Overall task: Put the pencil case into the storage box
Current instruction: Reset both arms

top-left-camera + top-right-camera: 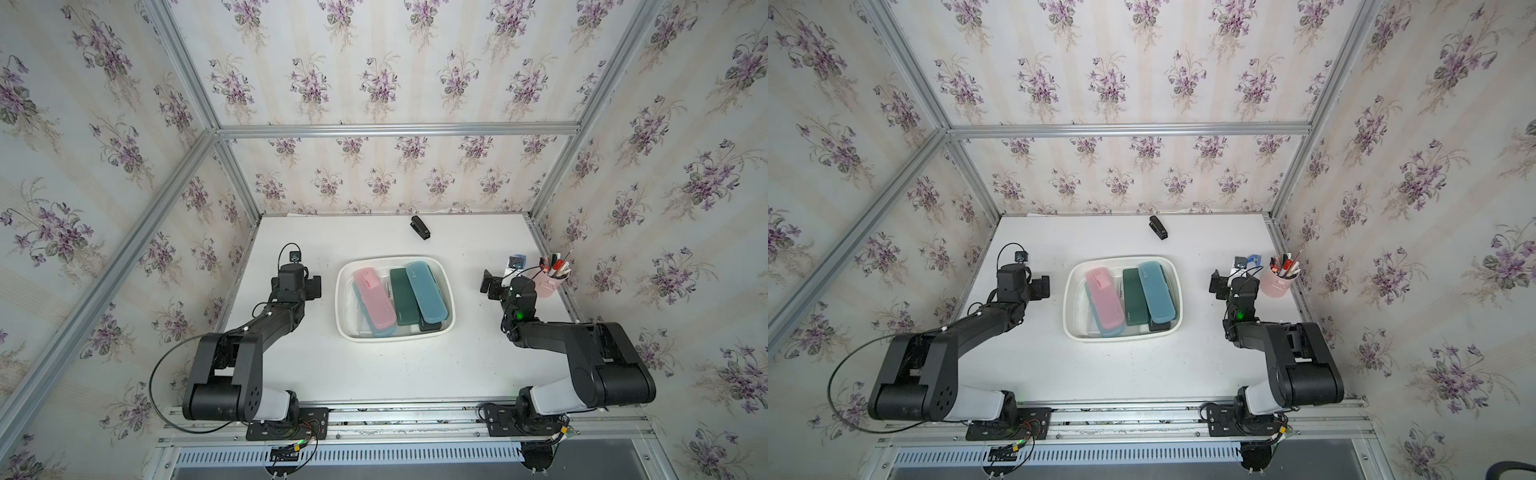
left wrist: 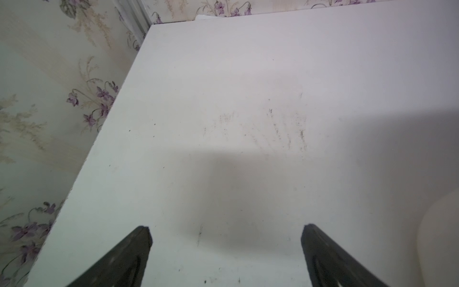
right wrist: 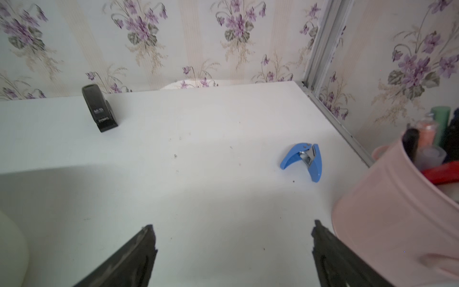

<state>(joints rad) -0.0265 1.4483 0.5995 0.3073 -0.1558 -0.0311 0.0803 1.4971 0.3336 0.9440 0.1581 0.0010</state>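
Tabletop (image 1: pixel 390 374) white, storage box (image 1: pixel 340 299) central, wallpaper (image 1: pixel 374 83) floral

In the box (image 1: pixel 395 338), a black case (image 1: pixel 430 326) lies mostly hidden under the teal case (image 1: pixel 426 297). A pale blue case (image 1: pixel 384 331) shows only an edge beneath the pink case (image 1: pixel 374 297). The cup (image 3: pixel 397 218) is blurred and cropped.

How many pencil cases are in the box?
5 in the box: pink case atop a light blue case, dark green case in the middle, teal case atop a black case. More may hide underneath.
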